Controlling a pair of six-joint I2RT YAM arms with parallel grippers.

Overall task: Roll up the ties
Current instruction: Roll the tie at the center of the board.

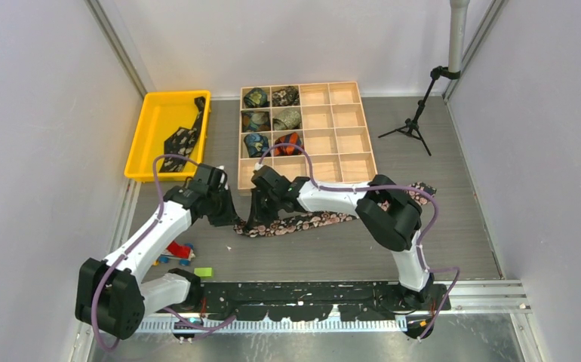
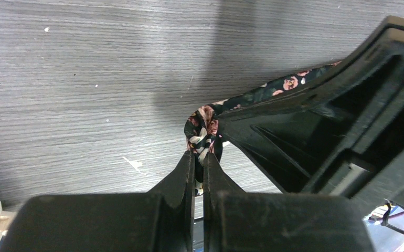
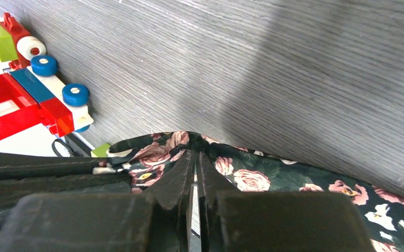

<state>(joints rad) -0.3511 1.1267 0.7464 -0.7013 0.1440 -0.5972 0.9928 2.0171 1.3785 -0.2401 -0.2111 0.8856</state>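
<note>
The floral tie (image 1: 319,220) is laid across the grey tabletop (image 1: 310,256) near the wooden tray (image 1: 345,162). One end is pinched by the left claw (image 2: 199,160), closed to a slit. The fabric just beside it is clamped by the right claw (image 3: 195,157), equally narrow.

Both arms are white shells joined by chunky black joints: the left arm (image 1: 155,226) in the lower left of the frame, the right arm (image 1: 325,197) across the middle. A thin purple cable (image 1: 157,170) loops along the left one, and a second purple cable (image 1: 434,213) runs down the right. Their black bases share a black mounting rail (image 1: 302,290) along the bottom edge. In the wrist views the left hand (image 2: 200,156) and right hand (image 3: 197,154) are matt black, lightly scuffed plastic, with wedge-shaped fingers tapering to thin tips.
</note>
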